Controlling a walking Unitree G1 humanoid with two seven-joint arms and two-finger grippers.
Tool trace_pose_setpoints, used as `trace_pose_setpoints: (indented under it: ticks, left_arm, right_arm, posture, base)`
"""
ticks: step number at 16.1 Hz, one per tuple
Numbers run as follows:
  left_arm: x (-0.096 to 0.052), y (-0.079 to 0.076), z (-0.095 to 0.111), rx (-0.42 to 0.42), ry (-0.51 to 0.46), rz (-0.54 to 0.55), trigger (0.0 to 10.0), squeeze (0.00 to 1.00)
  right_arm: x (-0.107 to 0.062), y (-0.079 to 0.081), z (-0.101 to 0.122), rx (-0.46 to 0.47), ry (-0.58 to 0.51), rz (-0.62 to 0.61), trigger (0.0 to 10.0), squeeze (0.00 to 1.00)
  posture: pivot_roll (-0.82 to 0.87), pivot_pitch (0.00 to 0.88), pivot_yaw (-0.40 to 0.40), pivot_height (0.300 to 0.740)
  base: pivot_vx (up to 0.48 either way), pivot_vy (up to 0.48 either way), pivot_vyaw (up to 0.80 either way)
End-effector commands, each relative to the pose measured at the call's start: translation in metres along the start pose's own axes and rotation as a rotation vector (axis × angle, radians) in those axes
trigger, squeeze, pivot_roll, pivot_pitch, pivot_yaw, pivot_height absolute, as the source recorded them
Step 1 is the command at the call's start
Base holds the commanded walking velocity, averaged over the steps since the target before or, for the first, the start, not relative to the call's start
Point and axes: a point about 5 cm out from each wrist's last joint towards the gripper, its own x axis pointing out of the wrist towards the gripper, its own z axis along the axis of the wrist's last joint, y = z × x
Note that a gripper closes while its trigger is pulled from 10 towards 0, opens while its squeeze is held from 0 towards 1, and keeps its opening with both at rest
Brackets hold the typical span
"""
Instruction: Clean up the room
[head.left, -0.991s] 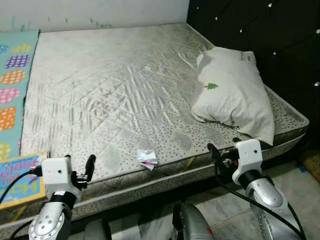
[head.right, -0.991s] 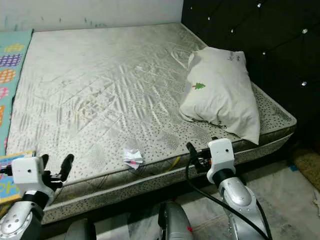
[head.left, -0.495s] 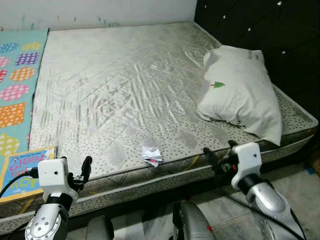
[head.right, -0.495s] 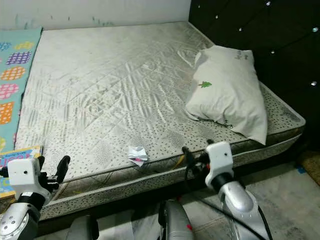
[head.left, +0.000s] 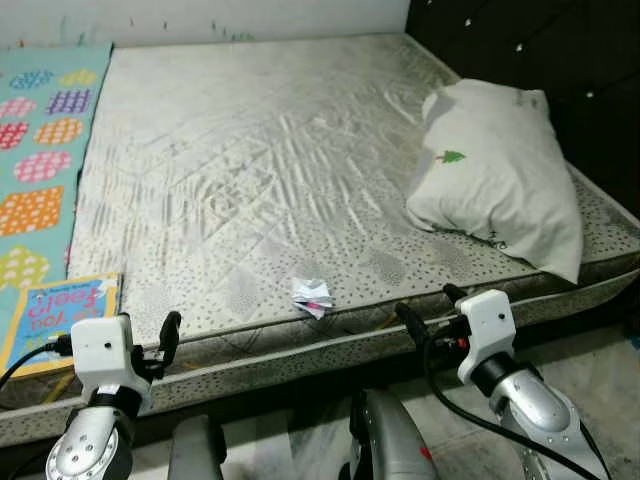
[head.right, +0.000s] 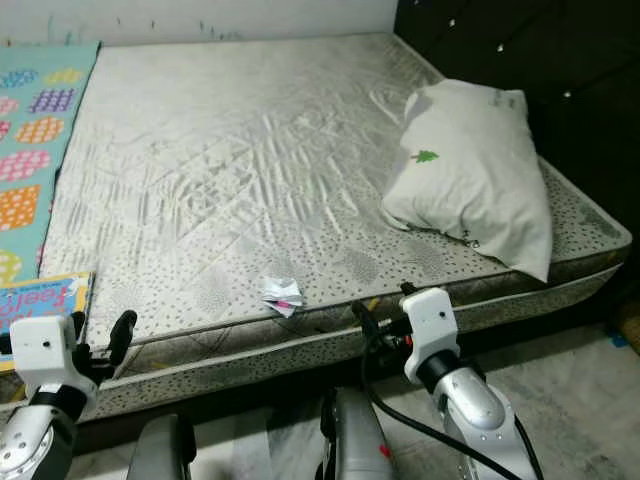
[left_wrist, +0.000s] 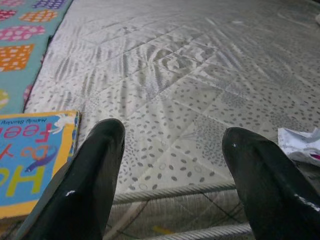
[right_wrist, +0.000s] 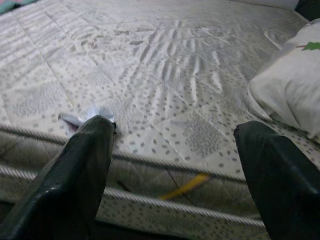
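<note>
While our left gripper (left_wrist: 172, 175) and right gripper (right_wrist: 175, 165) hover spread and empty, we log a crumpled white wrapper (head.left: 312, 296) at the grey quilted mattress (head.left: 250, 150) edge; risk: nudged overboard.

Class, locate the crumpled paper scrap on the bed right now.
In the left eye view the crumpled paper scrap lies near the mattress's front edge, about midway between the picture book on the left and the pillow on the right.

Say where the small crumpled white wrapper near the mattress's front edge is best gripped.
Pinch the raised crumpled middle of the small crumpled white wrapper from above, coming in over the grey dotted mattress's front edge. It lies low, so its flat edges offer little; the open right gripper looks nearest.
</note>
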Motion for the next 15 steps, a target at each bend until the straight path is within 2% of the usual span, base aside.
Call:
trace_pose_setpoints:
  ticks: [1, 3, 6, 9, 15]
  left_arm:
    - [-0.0008, 0.0004, 0.0009, 0.005, 0.001, 0.001, 10.0, 0.0]
    - [-0.0005, 0.0002, 0.001, 0.005, 0.001, 0.0, 10.0, 0.0]
    - [-0.0001, -0.0004, 0.0013, 0.005, 0.001, -0.003, 10.0, 0.0]
    - [0.0004, -0.0011, 0.0009, 0.003, 0.003, -0.012, 10.0, 0.0]
    - [-0.0004, -0.0031, 0.0017, -0.011, -0.004, -0.045, 10.0, 0.0]
  right_arm:
    - [-0.0007, -0.0005, 0.0009, -0.019, 0.001, 0.004, 10.0, 0.0]
    - [-0.0005, 0.002, 0.0025, -0.049, -0.006, 0.022, 10.0, 0.0]
    - [-0.0002, 0.0026, 0.0034, -0.047, -0.006, 0.029, 10.0, 0.0]
    - [0.006, 0.0006, 0.0048, -0.045, -0.018, 0.028, 10.0, 0.0]
    - [0.0072, 0.0032, 0.0056, -0.042, -0.03, 0.041, 10.0, 0.0]
  posture:
    - [-0.09, 0.101, -0.045, 0.549]
    - [-0.09, 0.103, -0.044, 0.549]
    - [-0.09, 0.104, -0.044, 0.549]
    - [-0.09, 0.104, -0.044, 0.549]
    - [-0.08, 0.101, -0.041, 0.549]
  base:
    - [0.0, 0.0, 0.0]
    - [0.0, 0.0, 0.8]
    - [0.0, 0.0, 0.8]
    - [0.0, 0.0, 0.0]
    - [0.0, 0.0, 0.0]
